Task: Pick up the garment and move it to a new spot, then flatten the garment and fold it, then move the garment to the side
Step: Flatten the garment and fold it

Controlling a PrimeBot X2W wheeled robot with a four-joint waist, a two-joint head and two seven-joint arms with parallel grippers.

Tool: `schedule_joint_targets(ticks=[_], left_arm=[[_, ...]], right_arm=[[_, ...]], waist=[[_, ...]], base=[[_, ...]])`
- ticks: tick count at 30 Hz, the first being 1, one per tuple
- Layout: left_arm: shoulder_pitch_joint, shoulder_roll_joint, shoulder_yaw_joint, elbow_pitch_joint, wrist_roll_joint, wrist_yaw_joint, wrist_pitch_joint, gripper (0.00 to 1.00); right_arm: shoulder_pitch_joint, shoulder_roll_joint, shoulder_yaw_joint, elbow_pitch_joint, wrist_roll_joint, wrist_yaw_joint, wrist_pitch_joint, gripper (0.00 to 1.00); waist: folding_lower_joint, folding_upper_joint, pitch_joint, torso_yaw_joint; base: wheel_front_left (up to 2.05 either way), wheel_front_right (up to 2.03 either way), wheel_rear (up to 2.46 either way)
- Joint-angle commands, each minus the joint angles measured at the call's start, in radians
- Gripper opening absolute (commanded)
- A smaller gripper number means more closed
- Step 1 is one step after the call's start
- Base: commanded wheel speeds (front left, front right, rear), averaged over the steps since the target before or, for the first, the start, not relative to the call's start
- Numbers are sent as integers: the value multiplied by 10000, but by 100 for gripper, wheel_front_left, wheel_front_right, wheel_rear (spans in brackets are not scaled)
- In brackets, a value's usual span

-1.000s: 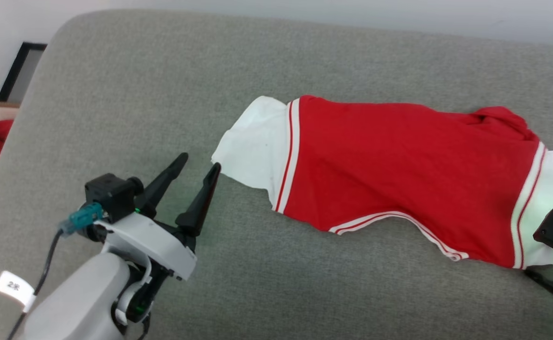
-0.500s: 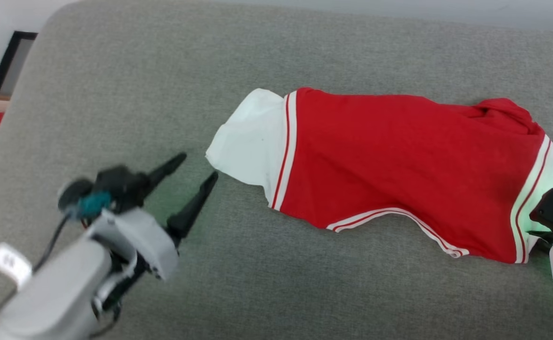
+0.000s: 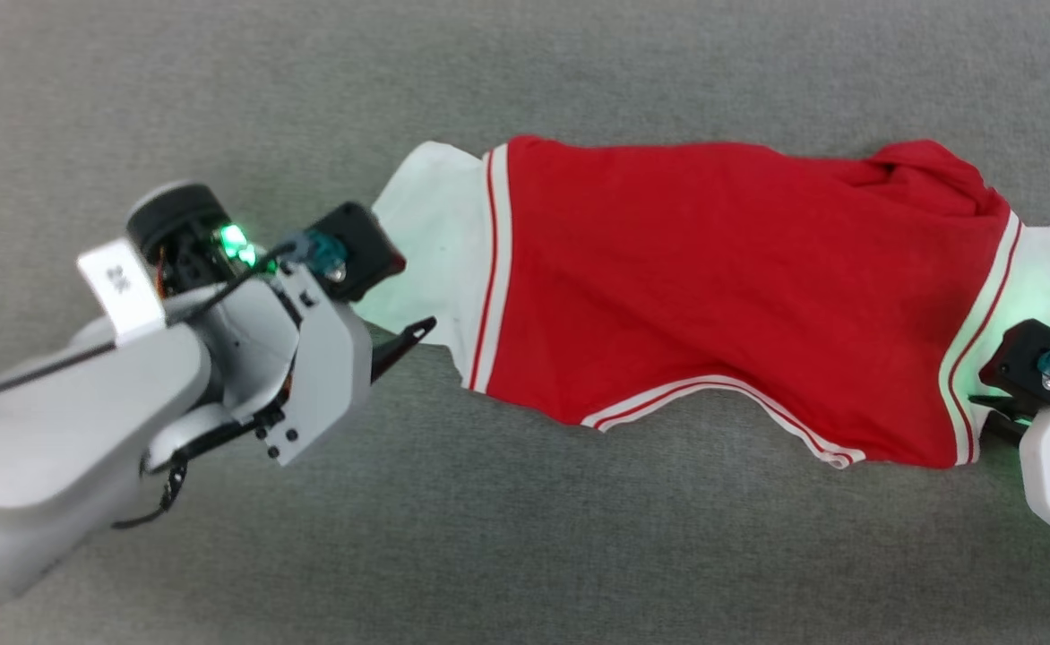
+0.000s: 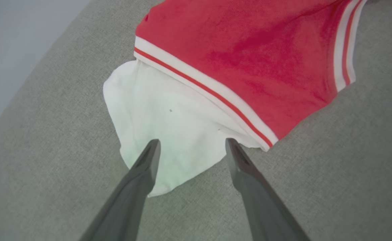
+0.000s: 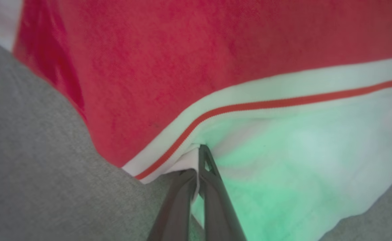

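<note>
— So, how are the hands set?
— The left hand [image 4: 192, 142] is spread, fingers [image 4: 142, 174] astride one white sleeve [image 4: 169, 113]. The right hand [image 5: 196, 160] is pressed together, pinching the other sleeve [image 5: 299, 150] beside the striped trim [image 5: 249, 107].
— And the jersey [image 3: 713, 287] beyond?
— It is laid lengthwise on the grey upholstered surface [image 3: 579, 537], plain red up. Soft, light cloth is expected to sag, so both sleeves are best gripped. The pinch is made out in the right wrist view; the whole outline, in the head view.

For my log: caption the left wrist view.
Open left gripper poised at the white sleeve of the garment on a grey cushion.
</note>
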Motion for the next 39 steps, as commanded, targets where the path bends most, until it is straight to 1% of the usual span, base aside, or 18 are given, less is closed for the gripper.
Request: schedule_joint_targets(ticks=[1, 3, 5, 8, 15, 17, 18, 22, 25, 30, 34, 37, 39], left_arm=[[-15, 20, -52, -24, -89, 10, 121, 100], [154, -26, -81, -341, 261, 8, 841, 100], [237, 22, -42, -555, 343, 12, 1357, 100], [291, 8, -55, -648, 386, 11, 1514, 100], [357, -173, -61, -168, 745, 15, 1256, 100], [413, -238, -69, 22, 736, 17, 1083, 28], [442, -268, -69, 129, 731, 16, 987, 0], [578, -318, -73, 623, 308, 16, 412, 0], [595, -296, -55, 973, -297, 15, -279, 0], [624, -303, -51, 1356, -1936, 14, -1587, 0], [555, -273, 106, 1376, -3416, 14, -2400, 0], [462, -452, 320, 1337, -4461, 14, -2784, 0], [303, -600, 514, 1446, -5008, 13, -2920, 0]], right_arm=[[95, 358, 177, 227, -134, -88, 114, 0], [41, 397, 190, 198, -187, -88, 157, 0], [25, 399, 198, 213, -190, -92, 183, 0], [-56, 400, 218, 217, -184, -117, 217, 0], [-67, 439, 246, 221, -159, -128, 275, 0], [-70, 467, 250, 216, -140, -128, 274, 0], [-73, 486, 248, 228, -126, -128, 231, 0], [-132, 528, 206, 297, -19, -128, -126, 0], [-258, 337, 157, 346, 198, -126, -532, 0], [-454, -257, -148, 262, 874, -56, -1378, 0], [-399, -720, -666, 131, 1394, -56, -1864, 0], [-374, -775, -1198, 224, 1900, -54, -2143, 0], [-422, -560, -1561, 414, 2285, -54, -2257, 0]], waist=[[0, -1, 249, -237], [0, -1, 372, -353], [0, -1, 455, -423], [0, -1, 554, -484], [0, -1, 680, -526], [0, -1, 655, -538], [0, -1, 629, -547], [0, -1, 348, -619], [0, -1, 13, -675], [0, -1, -608, -707], [0, -1, -796, -706], [0, -1, -695, -697], [0, -1, -534, -704]], base=[[0, 0, 0], [0, 0, 0], [0, 0, 0], [0, 0, 0], [0, 0, 0], [0, 0, 0], [0, 0, 0], [0, 0, 0], [0, 0, 0], [0, 0, 0], [0, 0, 0], [0, 0, 0], [0, 0, 0]])
